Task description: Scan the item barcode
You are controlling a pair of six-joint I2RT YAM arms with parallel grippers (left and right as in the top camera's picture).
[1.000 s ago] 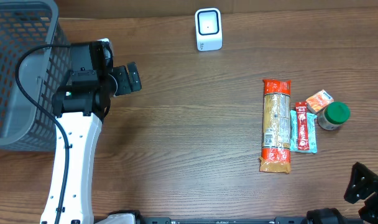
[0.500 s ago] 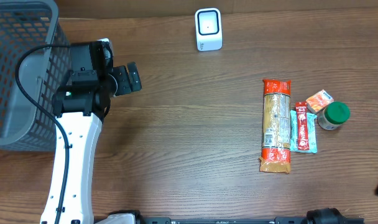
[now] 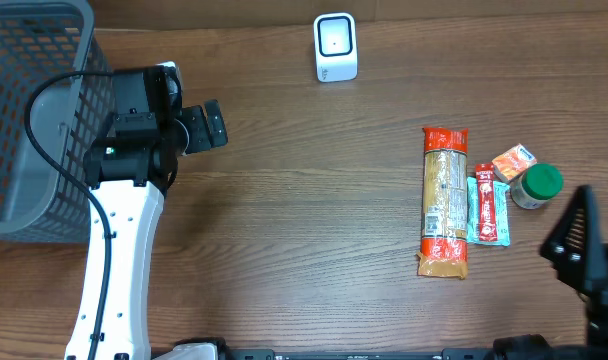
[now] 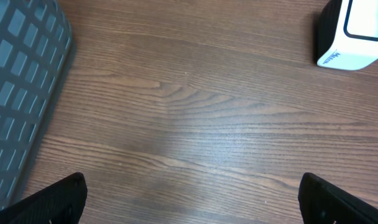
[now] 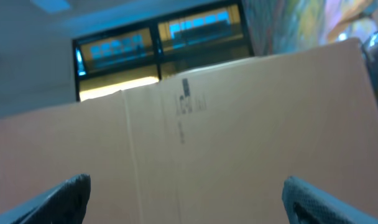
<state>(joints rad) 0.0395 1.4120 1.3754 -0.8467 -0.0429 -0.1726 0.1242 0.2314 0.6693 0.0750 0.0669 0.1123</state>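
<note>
Overhead: white scanner (image 3: 335,47) upright at far edge of table (image 3: 304,230), centre, window facing the camera. Grocery grp at R side, well apart from scanner: long packet (image 3: 445,200) w/ red ends lying flat, lengthwise front-to-back, small printed label patch on its left half, too small to read as barcode or not. Just beside it on R, touching or nearly so, flat red/teal sachet (image 3: 489,205). Orange small box (image 3: 513,161) sits behind sachet, and green-lidded jar (image 3: 537,186) stands upright next to box. Cannot tell which of these is the one meant for scanning; none is at scanner, none is held. Grey mesh basket (image 3: 24,110) at far L corner. L arm reaches fwd beside basket, black cable looping over its rim. L gripper (image 4: 192,200): L wrist view shows both fingertips (image 4: 58,196) in the bottom corners, spread wide, bare wood only between them, so jaws apart and empty. Same view has basket wall at L edge and scanner at top R corner, near but not touching either. R gripper (image 5: 190,200): dark body seen at lower R edge in overhead, near jar and sachet but apart from them. R wrist cam points off the table at a blurred cardboard panel (image 5: 239,143) w/ lit windows above. Fingertips in the bottom corners, wide apart, nothing between. Both effectors unloaded.
</note>
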